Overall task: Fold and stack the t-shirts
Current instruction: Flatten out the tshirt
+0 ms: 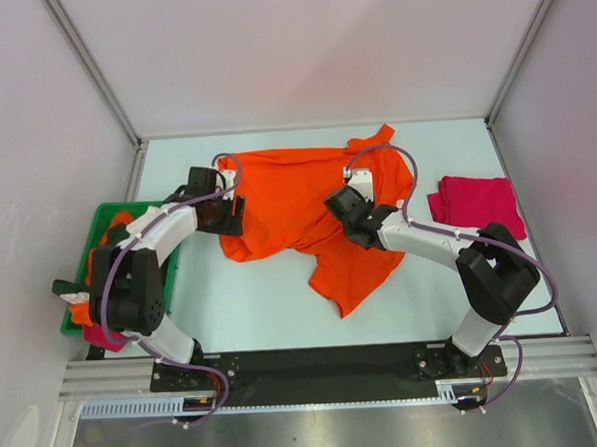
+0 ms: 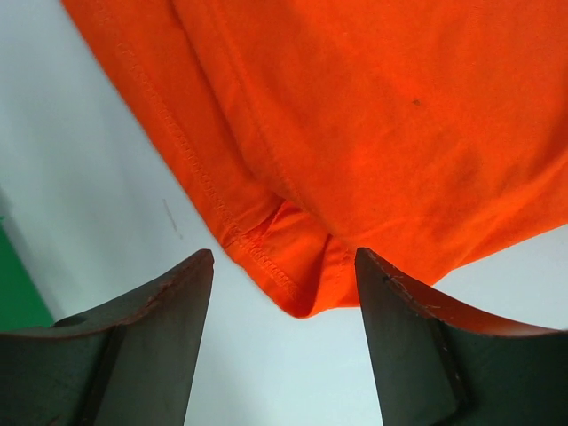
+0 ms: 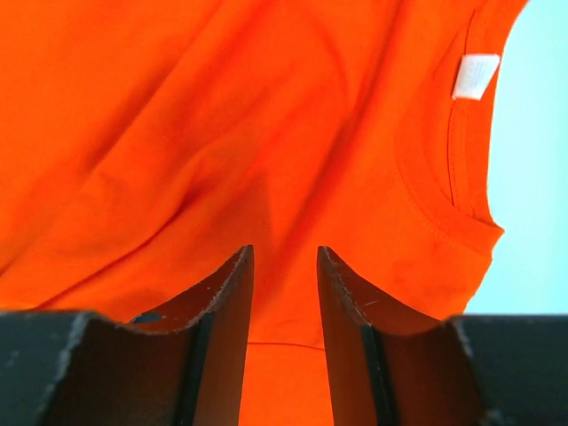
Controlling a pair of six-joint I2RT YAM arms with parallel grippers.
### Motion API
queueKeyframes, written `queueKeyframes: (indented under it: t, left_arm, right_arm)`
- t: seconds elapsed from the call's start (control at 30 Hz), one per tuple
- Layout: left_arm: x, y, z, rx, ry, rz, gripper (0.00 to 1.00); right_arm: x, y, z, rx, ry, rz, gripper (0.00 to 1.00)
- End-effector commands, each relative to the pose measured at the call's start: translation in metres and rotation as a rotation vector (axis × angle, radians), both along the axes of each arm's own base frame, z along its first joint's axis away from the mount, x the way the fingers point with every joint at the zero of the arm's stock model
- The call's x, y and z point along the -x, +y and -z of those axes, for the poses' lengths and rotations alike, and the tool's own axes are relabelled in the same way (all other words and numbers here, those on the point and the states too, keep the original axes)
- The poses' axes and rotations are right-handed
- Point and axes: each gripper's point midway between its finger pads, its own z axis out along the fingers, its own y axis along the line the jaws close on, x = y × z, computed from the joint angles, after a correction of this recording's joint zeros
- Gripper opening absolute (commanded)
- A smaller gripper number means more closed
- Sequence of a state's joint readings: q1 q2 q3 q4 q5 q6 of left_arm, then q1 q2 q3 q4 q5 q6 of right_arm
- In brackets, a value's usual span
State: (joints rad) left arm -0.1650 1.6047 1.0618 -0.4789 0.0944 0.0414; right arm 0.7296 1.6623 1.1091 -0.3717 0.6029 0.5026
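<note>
Left wrist view: my left gripper [image 2: 284,266] stood with its two dark fingers spread wide and nothing between them. A stitched corner of the bright orange soft-cloth t-shirt [image 2: 373,133] pointed into the gap, apart from both pads. Bare pale table [image 2: 80,177] showed on either side of that corner.

Right wrist view: my right gripper [image 3: 284,253] was only narrowly parted. Orange cloth filled the gap, but I saw no fold clamped. The ribbed collar [image 3: 453,177] and the white neck label [image 3: 475,75] lay just right of the fingers.

Top external view: the orange shirt lay mid-table, crumpled, with one flap trailing toward the arms' bases. The left gripper was at its left edge, the right over its upper right part. A magenta-red folded t-shirt [image 1: 475,202] rested close beside the orange one at the right. The green plastic bin [image 1: 71,320], with more cloth in it, sat at the left edge.

I judged the step in hand to be spreading this shirt flat before any fold. To do it well, I would:

- advance the left fingers until the seamed corner sits fully between the pads, then close on the double stitching, where thin cloth slips least;
- take the right grip beside the collar rather than mid-panel;
- lift both only a little and draw them apart evenly, so the trailing flap unrolls;
- keep the pull clear of the folded magenta shirt.
</note>
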Motion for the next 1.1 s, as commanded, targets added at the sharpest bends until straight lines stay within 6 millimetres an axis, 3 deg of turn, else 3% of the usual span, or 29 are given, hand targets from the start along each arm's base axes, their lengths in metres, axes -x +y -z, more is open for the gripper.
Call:
queueKeyframes:
  t: [0.0,0.17,0.43,0.9,1.07]
  left_arm:
    - [-0.003,-0.026,0.004,0.051,-0.001,0.05,0.7]
    - [-0.002,-0.041,0.018,0.034,0.04,0.084,0.68]
    - [0.002,-0.036,0.036,-0.017,0.088,0.073,0.66]
    - [-0.009,-0.032,0.006,0.004,-0.035,0.058,0.63]
    - [-0.006,-0.011,0.011,-0.014,-0.014,-0.011,0.59]
  right_arm:
    - [0.001,-0.007,-0.007,-0.021,-0.054,0.058,0.39]
    - [0.007,-0.016,0.012,-0.005,-0.019,0.085,0.38]
    - [0.013,-0.021,0.017,-0.005,-0.014,0.094,0.38]
    - [0.013,-0.014,0.011,-0.014,-0.024,0.079,0.36]
    - [0.017,-0.013,0.015,-0.01,-0.016,0.081,0.35]
